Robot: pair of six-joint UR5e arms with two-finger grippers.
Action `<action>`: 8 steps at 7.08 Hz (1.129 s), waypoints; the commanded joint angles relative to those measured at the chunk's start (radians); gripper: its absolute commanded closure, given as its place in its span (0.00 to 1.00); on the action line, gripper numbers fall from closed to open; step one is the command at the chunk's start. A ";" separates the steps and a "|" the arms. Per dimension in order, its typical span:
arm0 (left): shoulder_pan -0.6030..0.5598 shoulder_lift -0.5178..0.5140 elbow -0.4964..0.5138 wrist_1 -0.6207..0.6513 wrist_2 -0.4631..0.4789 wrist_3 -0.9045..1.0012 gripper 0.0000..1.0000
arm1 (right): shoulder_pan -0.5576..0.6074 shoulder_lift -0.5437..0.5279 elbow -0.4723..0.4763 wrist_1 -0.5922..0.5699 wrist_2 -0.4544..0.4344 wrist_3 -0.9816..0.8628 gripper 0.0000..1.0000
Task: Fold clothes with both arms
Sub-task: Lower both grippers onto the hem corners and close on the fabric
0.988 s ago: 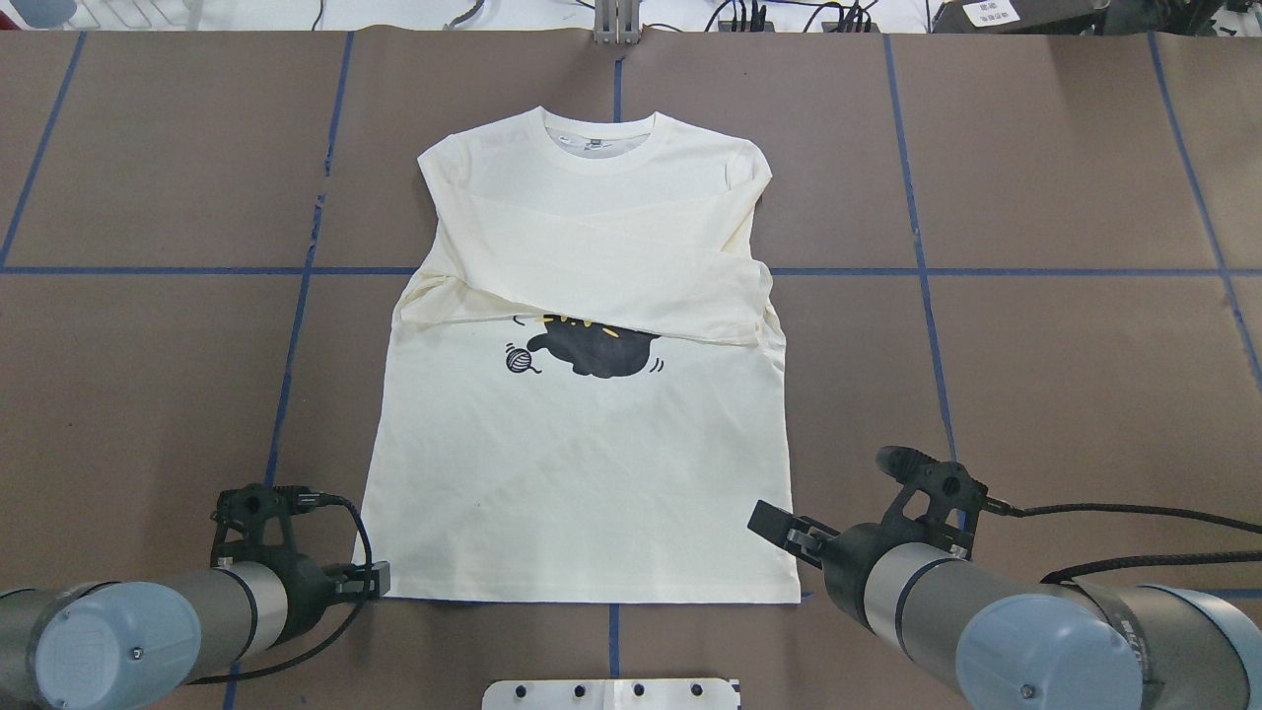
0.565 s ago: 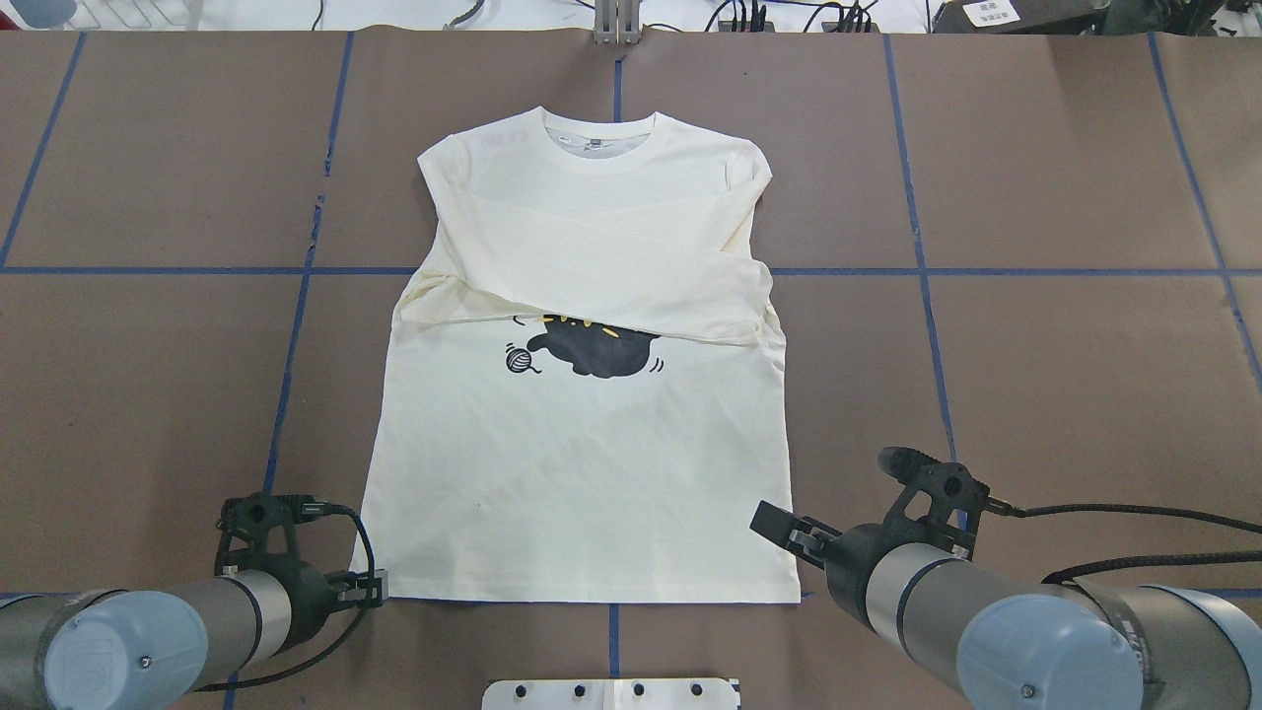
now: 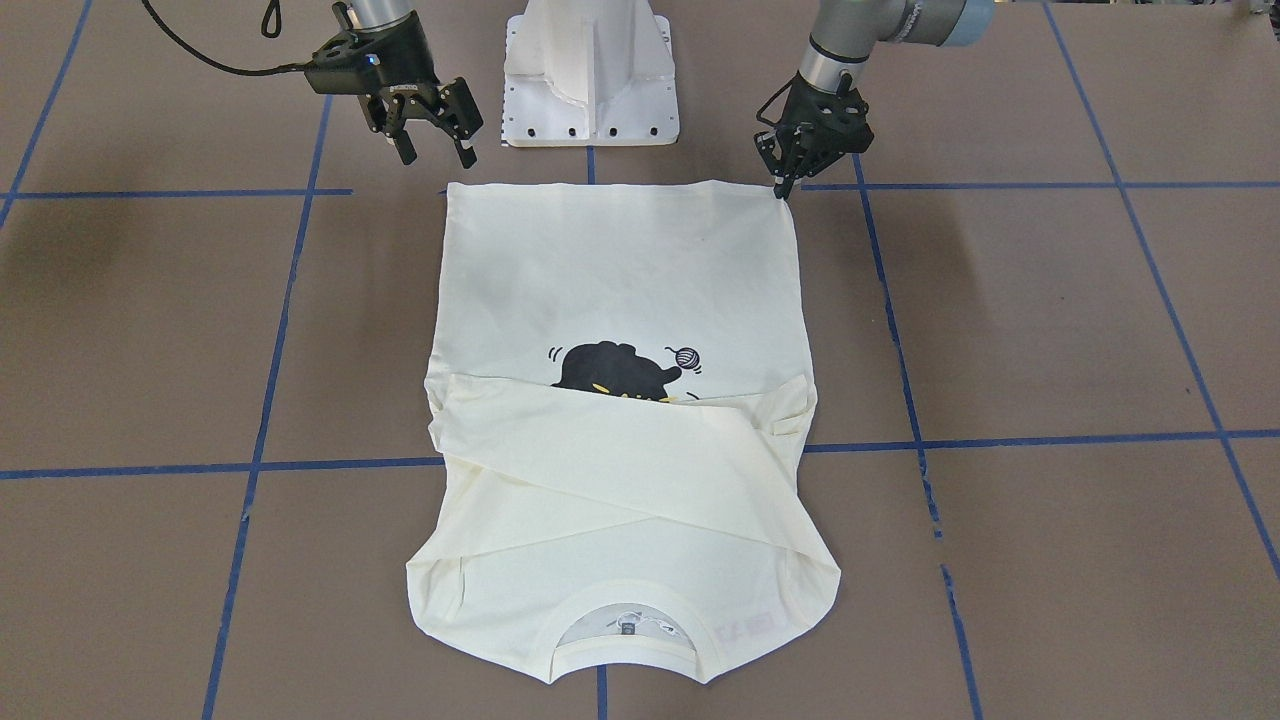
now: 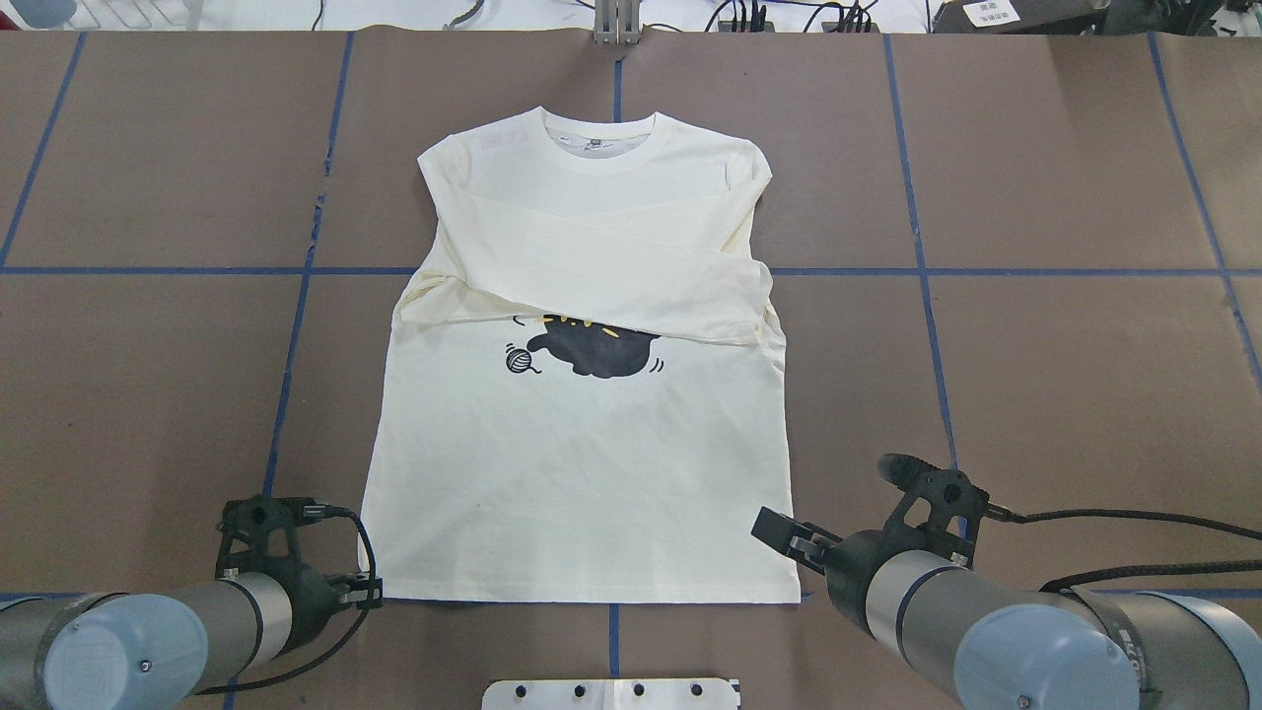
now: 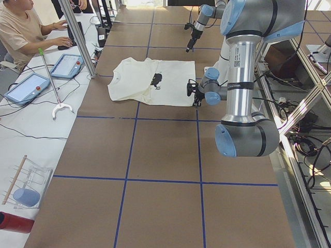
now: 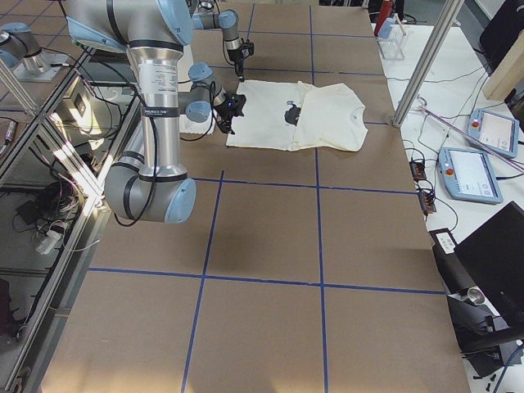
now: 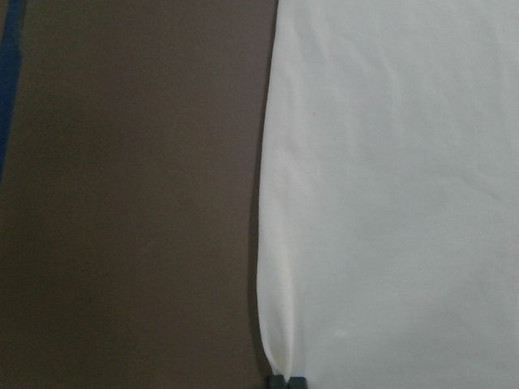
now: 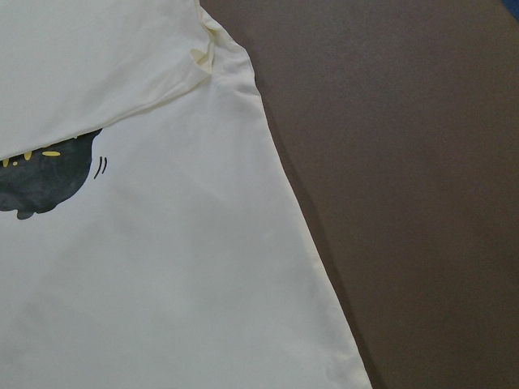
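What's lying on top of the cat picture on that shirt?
Two folded sleeves cross the shirt and cover the cat print's collar-side part; anything printed beneath them is hidden.

Bright, even overhead light; soft shadows fall on the worktop [image 3: 1000, 300] beside the shirt [image 3: 620, 270]; the wrist views look slightly soft.

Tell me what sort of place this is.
Probably a robotics lab work cell: a table gridded with blue tape, a left arm and right arm mounted at it, and an operator beside touchscreen pendants.
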 commanded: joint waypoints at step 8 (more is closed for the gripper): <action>-0.002 0.004 -0.087 0.002 -0.002 0.008 1.00 | -0.158 -0.008 -0.137 0.001 -0.209 0.092 0.33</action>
